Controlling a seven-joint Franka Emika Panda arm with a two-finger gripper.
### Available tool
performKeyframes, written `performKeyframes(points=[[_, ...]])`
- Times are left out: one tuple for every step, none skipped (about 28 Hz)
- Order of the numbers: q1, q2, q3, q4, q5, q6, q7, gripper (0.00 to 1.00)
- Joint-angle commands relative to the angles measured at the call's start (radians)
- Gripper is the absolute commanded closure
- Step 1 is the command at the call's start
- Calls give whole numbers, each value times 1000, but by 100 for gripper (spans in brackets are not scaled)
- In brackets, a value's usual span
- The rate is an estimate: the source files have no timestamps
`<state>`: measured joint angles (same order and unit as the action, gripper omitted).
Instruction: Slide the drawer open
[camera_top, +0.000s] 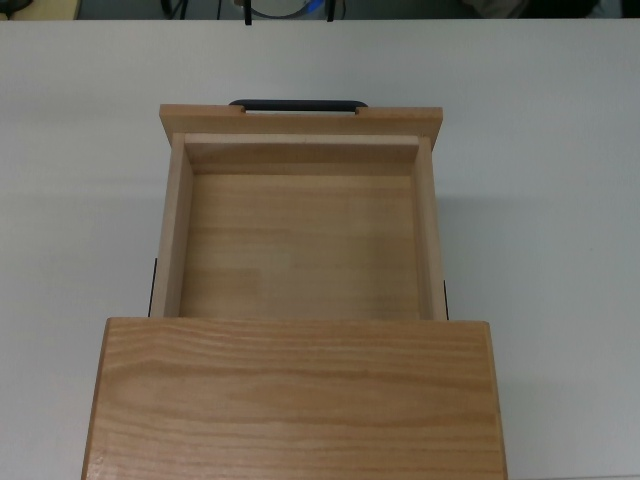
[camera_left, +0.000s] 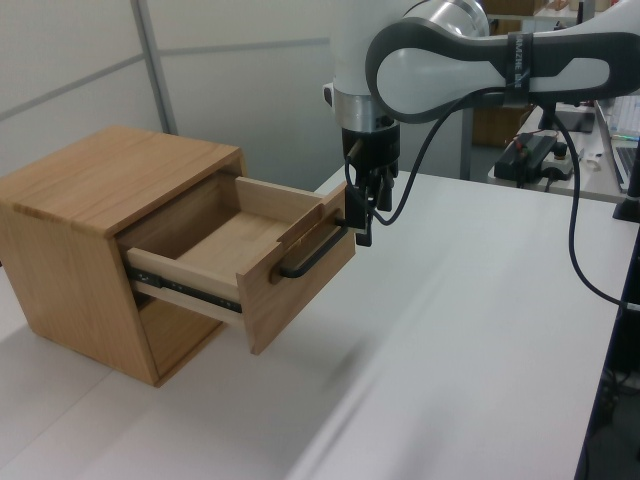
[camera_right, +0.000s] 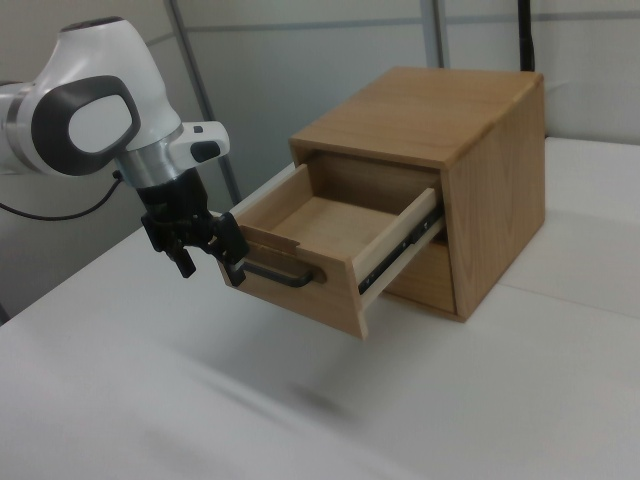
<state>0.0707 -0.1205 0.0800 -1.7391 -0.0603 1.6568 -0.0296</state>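
- At the cabinet's (camera_right: 470, 180) front, your drawer (camera_right: 320, 235) stands pulled well out — inside bare.
- Your gripper (camera_right: 212, 257) hangs out in front of the handle's (camera_right: 283, 275) middle, short of it, fingers parted.

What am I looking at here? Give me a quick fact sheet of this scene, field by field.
Drawer: pulled well out of the cabinet, nothing inside
Handle: thin black bar on the drawer's front panel
Cabinet: wooden box standing on a white table
Gripper: open, fingers apart out in front of the handle, not clamped on it
Arm: white, reaching down from above
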Motion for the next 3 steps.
performKeyframes(points=[[15, 15, -5, 30, 5, -34, 23, 0], [15, 15, -5, 30, 5, -34, 23, 0], [15, 13, -5, 30, 5, -34, 25, 0]])
